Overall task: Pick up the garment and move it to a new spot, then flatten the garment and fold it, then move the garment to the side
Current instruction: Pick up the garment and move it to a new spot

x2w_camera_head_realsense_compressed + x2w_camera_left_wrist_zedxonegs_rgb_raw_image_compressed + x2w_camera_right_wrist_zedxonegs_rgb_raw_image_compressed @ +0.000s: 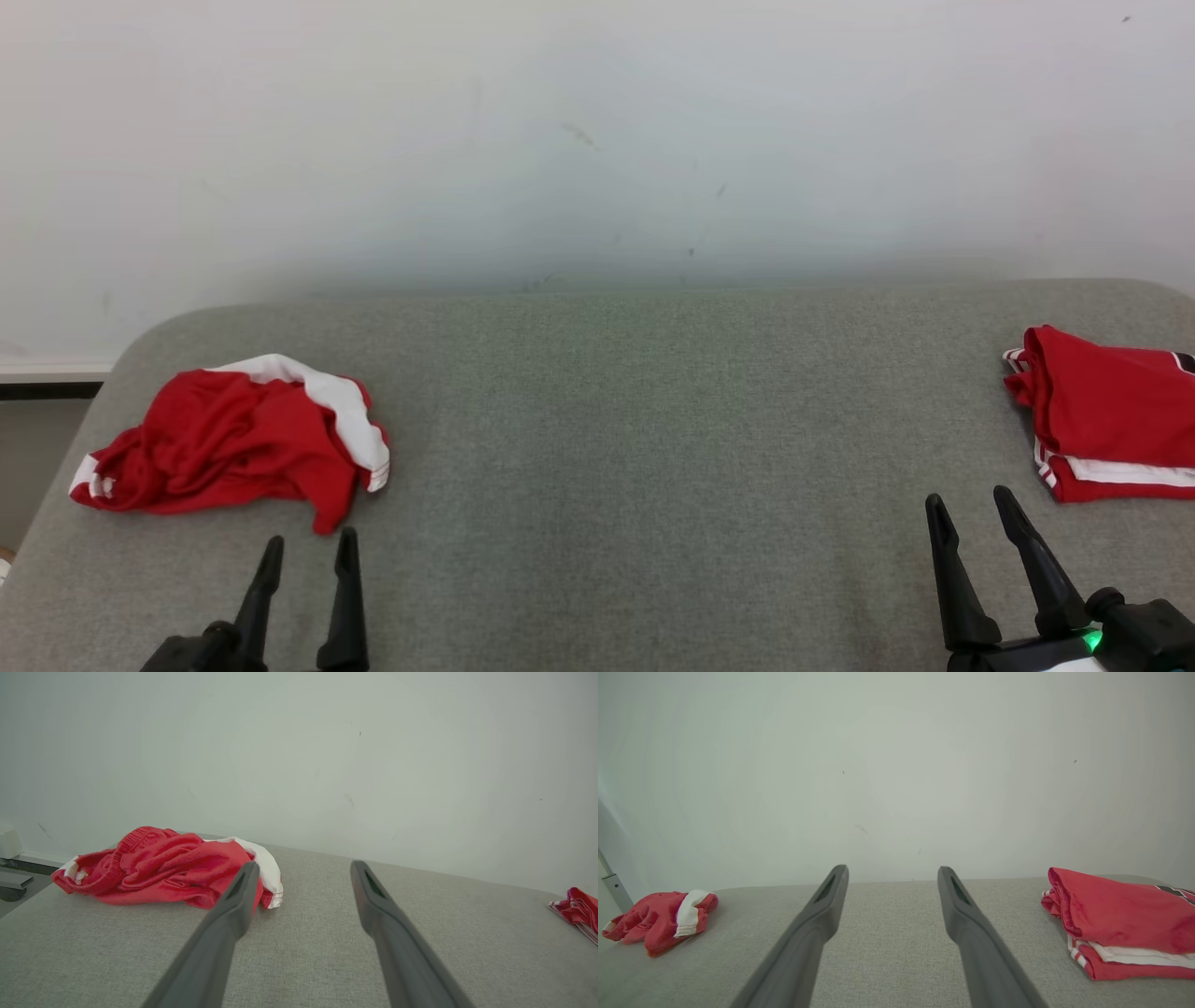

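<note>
Seeing the crumpled red-and-white garment [229, 439] untouched near our wide-open, empty left tool [310, 538], our equally open, empty right tool [968, 497] well apart from it, we judge every step remains.

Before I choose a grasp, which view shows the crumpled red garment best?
Left wrist view: the crumpled red garment lies close, folds and waistband clear. Head view shows its whole outline; right wrist view shows it small.

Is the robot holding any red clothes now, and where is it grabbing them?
Nothing is held. Both sets of jaws stand open and empty; the crumpled red garment lies untouched.
</note>
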